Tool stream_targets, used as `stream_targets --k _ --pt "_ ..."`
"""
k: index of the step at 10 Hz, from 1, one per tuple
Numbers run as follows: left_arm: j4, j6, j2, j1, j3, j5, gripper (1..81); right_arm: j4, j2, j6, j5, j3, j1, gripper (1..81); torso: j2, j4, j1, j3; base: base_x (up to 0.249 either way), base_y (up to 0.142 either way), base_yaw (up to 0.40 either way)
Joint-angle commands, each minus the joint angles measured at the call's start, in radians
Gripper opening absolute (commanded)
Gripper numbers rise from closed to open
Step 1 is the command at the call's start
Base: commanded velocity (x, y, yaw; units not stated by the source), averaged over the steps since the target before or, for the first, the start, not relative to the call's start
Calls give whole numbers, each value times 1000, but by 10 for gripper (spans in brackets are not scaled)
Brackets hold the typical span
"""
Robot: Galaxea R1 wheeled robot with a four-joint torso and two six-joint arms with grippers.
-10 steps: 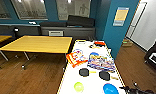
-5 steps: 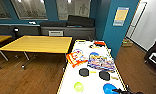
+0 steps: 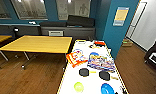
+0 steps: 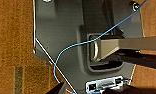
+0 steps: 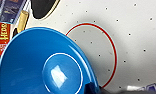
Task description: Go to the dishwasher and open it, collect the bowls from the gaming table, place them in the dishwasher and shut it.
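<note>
Teal walls [image 3: 106, 27] enclose a room with a wood-plank floor [image 3: 39, 75]. A plain yellow table [image 3: 39, 43] stands before a dark counter [image 3: 69, 30] under wide windows [image 3: 29, 8]. A white door [image 3: 144, 22] is at right.

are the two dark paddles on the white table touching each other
Apart. The head view shows some white tabletop between the left dark paddle and the right dark paddle.

White gaming table [image 3: 69, 82] crowded: game boxes [image 3: 101, 62] behind bowls [image 3: 83, 72]; bare patch near-left edge.
</note>
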Motion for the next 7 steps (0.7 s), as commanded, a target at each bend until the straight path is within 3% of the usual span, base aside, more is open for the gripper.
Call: stream_targets --k 1,3,4,6,7 --pt "-6 0 -9 -10 3 60 811 23 -92 5 -45 48 137 10 0 0 0 0 0 0 0" --pt "-5 0 -6 -10 3 57 811 1 -335 4 -57 253 182 10 0 0 0 0 0 0 0" --pt "-5 0 -5 -10 3 57 811 -32 -492 -9 -120 349 191 10 0 0 0 0 0 0 0" --pt "0 0 -5 -15 3 55 811 -120 -664 -19 -267 465 177 10 0 0 0 0 0 0 0" --pt "3 0 -6 -15 9 54 811 -140 -745 -35 -296 534 130 10 0 0 0 0 0 0 0"
